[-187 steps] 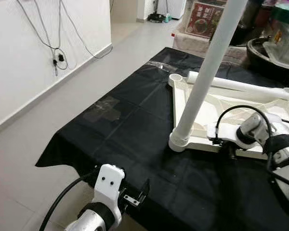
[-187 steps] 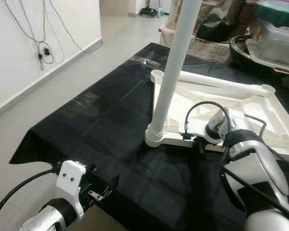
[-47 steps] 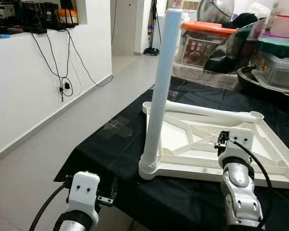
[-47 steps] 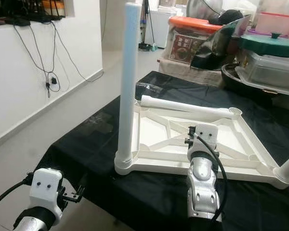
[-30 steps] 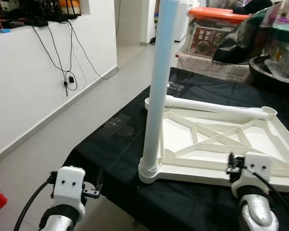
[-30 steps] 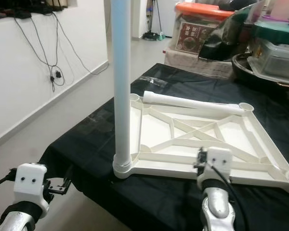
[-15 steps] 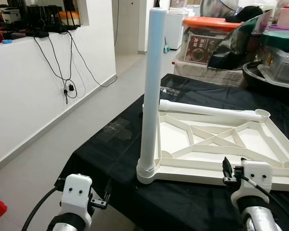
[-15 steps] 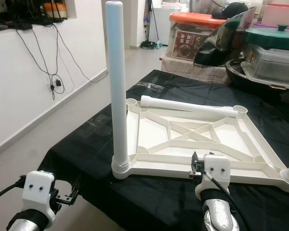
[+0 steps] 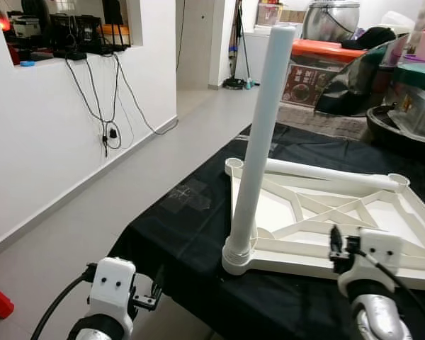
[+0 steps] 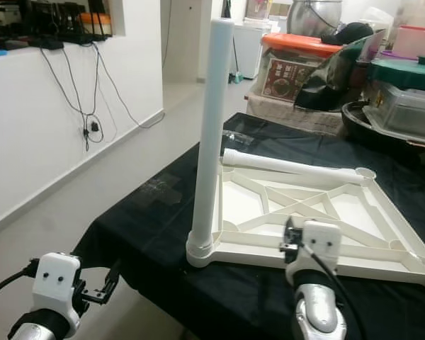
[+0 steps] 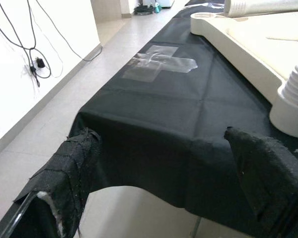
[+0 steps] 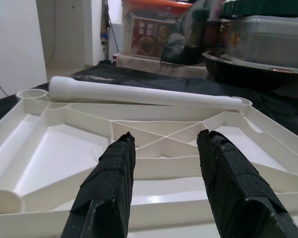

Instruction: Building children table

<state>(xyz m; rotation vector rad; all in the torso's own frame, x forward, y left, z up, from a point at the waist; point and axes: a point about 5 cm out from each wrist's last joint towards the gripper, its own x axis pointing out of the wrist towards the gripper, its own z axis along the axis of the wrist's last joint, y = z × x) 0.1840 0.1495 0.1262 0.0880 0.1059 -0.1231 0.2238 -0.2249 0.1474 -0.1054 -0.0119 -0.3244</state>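
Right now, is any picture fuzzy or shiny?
Left wrist view: the black padded fingers look fuzzy up close, and clear tape shines on the black cloth. Right eye view: the tall white plastic leg looks sharp.

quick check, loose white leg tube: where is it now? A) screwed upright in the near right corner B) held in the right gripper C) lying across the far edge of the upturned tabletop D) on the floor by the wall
C: the loose leg tube lies flat along the far side of the upturned tabletop, while the right gripper is open and empty above the frame.
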